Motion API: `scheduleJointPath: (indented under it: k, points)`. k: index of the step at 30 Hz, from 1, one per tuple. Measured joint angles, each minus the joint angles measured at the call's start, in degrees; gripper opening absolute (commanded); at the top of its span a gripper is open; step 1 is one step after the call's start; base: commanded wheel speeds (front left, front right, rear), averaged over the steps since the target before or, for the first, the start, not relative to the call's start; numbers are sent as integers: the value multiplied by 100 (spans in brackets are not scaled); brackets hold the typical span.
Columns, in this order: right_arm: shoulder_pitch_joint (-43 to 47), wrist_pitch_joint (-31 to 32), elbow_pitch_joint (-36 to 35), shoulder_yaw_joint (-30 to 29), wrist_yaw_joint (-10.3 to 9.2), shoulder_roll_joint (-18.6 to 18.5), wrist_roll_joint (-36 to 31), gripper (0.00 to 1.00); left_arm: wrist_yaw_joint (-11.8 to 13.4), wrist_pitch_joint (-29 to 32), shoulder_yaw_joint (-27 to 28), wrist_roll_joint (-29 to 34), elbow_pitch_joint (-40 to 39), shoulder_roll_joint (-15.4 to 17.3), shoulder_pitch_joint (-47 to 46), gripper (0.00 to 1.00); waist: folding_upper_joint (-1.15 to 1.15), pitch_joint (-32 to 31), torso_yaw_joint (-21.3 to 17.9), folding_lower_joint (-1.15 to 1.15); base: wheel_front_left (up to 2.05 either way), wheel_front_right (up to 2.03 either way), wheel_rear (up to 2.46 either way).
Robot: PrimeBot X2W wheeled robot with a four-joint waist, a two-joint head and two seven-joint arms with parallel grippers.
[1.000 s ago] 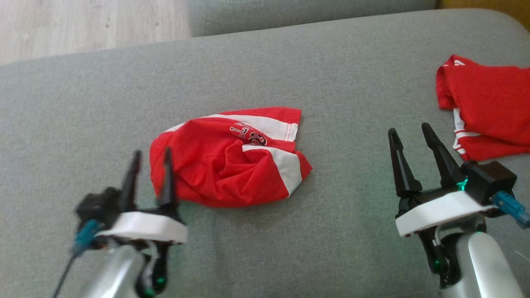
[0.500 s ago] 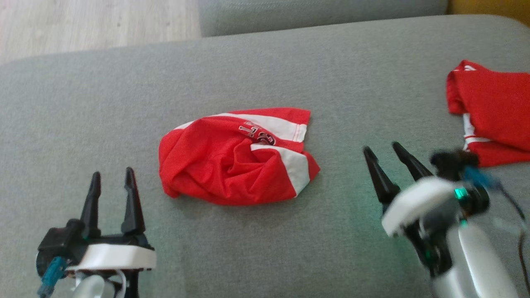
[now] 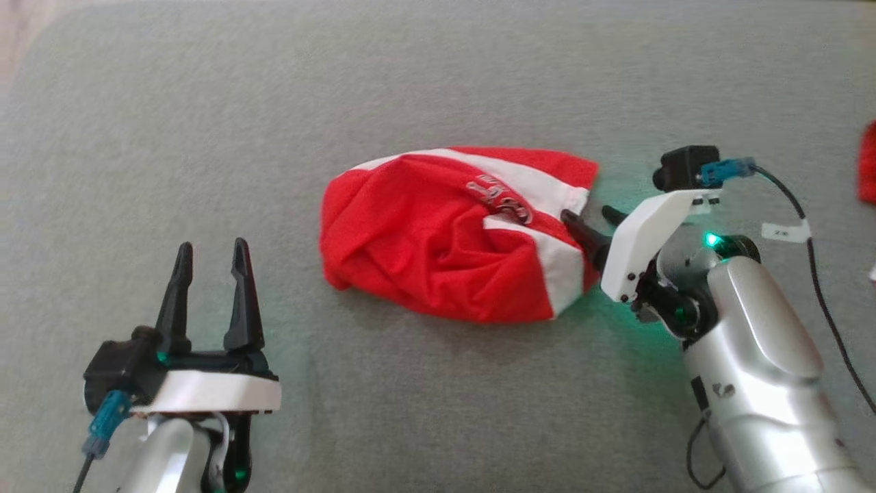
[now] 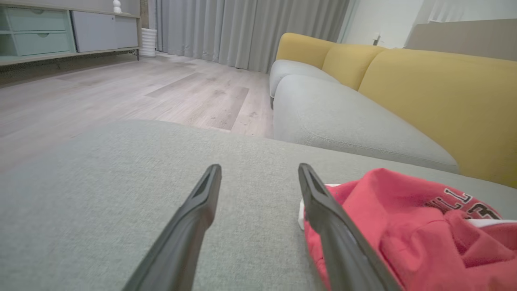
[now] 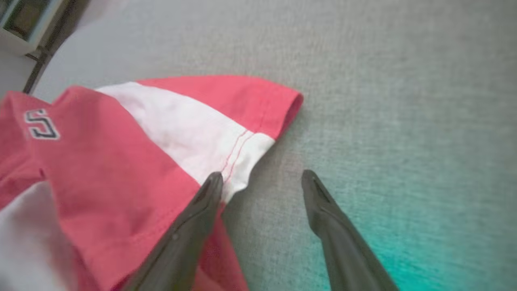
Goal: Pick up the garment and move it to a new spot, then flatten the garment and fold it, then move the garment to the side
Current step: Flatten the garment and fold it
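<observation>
Cushion (image 3: 438, 82): grey fabric across the head view, carrying all that follows.
Left gripper (image 3: 211, 245) (image 4: 259, 167): at 7 o'clock in the head view, fingers spread and pointing to 12, nothing between them.
Garment versus left gripper: garment lies toward 2 o'clock from it, apart; in the left wrist view the red cloth shows just beyond that gripper's right-hand finger.
Garment (image 3: 438, 233) (image 4: 404, 218) (image 5: 121, 141): crumpled red heap with white bands and dark lettering, at the centre of the cushion.
Right gripper (image 3: 587, 213) (image 5: 262, 175): at the garment's 3 o'clock edge, fingers parted and aimed toward 10 o'clock, gripping nothing.
Garment versus right gripper: in the right wrist view one fingertip meets the white hem band, the other sits over bare cushion.
Second red cloth (image 3: 868, 171): a sliver at 3 o'clock on the frame edge.
Change: half a second ago the right gripper was well clear of the garment, toward 4 o'clock; it has come up to the hem. The head camera has also shifted, and the heap's folds look the same.
</observation>
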Motion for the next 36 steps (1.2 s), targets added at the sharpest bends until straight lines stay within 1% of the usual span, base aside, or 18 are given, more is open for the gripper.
scheduleJointPath:
  k: [3, 5, 6, 7, 8, 11, 13, 15, 17, 20, 23, 26, 31, 36]
  points:
    - [-229, -113, 364, 93, 0, -5, 54, 100, -79, 0, 19, 8, 55, -57, -17, 100, 0, 114, 173, -1, 0, 0, 0]
    - [-488, -166, 568, 249, 0, -13, 90, 100, -82, -1, 44, 66, 101, -121, -55, 100, 0, 181, 255, 0, 0, 0, 0]
    - [-592, -168, 657, 322, 0, -13, 157, 95, -126, -1, 70, 68, 131, -153, -89, 100, 0, 206, 285, 0, 0, 0, 0]
    - [-671, -169, 730, 420, 0, -13, 218, 30, -156, -1, 98, 69, 156, -166, -120, 100, 0, 226, 308, 0, 0, 0, 0]
    - [-723, -192, 772, 516, 0, -14, 256, 0, -180, -1, 122, 69, 182, -172, -144, 100, 0, 238, 322, 0, 0, 0, 0]
    - [-767, -438, 836, 760, 0, -16, 200, 0, -183, -7, 177, 102, 229, -216, -183, 100, 0, 221, 304, 0, 0, 0, 0]
    - [-790, -808, 780, 865, 0, -13, -100, 0, -225, -7, 232, 131, 229, -266, -181, 100, 0, 187, 252, -1, 0, 0, 0]
    - [-894, -1243, 568, 902, 0, -91, -398, 0, -235, -7, 299, 158, 232, -304, -181, 100, 0, 126, 198, 0, 0, 0, 0]
    - [-1071, -1499, 320, 867, 0, -238, -600, 0, -275, -8, 353, 158, 248, -309, -177, 100, 0, 39, 142, -1, 0, 0, 0]
    - [-1177, -1734, -180, 780, 0, -577, -838, 0, -277, -8, 405, 196, 264, -318, -132, 100, 0, -106, 34, -1, 0, 0, 0]
    - [-1034, -1849, -586, 639, 0, -958, -1058, 0, -325, -7, 469, 210, 307, -319, -38, 100, 0, -241, -97, -2, 0, 0, 0]
    - [-677, -1937, -859, 323, 0, -1178, -1099, 0, -333, -8, 510, 210, 327, -316, 26, 100, 0, -340, -238, -2, 0, 0, 0]
    - [-110, -2049, -709, 119, 0, -1160, -880, 0, -335, -8, 511, 288, 311, -322, 51, 100, 0, -340, -392, -2, 0, 0, 0]
    - [-294, -2363, -174, 40, 0, -1079, -636, 0, -392, -7, 497, 303, 283, -343, 31, 100, 0, -159, -370, -2, 0, 0, 0]
